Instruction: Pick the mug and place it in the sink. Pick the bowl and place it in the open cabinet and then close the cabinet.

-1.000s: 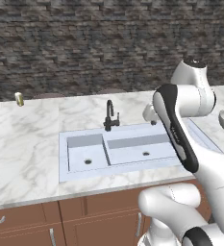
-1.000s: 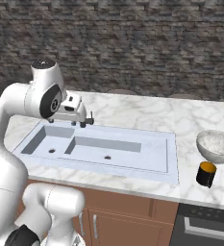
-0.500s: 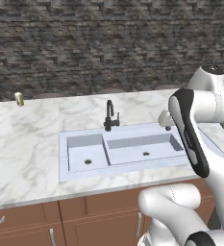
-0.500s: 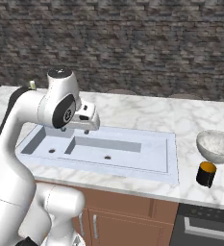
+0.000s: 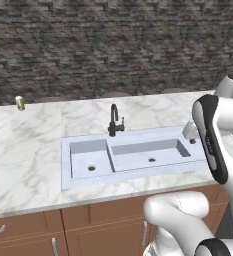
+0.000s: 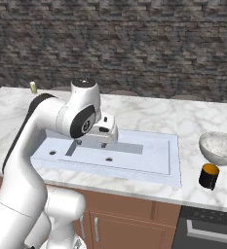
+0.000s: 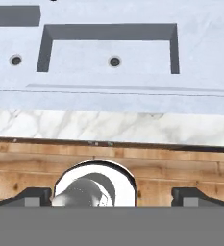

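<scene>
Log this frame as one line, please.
phase: approach | claw: open, empty, over sink front edge | mug: on counter, right of sink | bowl: behind mug

Black mug (image 6: 209,176), orange inside; mottled grey bowl (image 6: 219,147)

A kitchen: a double-basin sink (image 5: 133,156) with a black faucet (image 5: 114,120) set in a marble tabletop (image 5: 23,150), wooden base cabinets (image 5: 103,225) below, apparently an oven (image 6: 210,231).
</scene>
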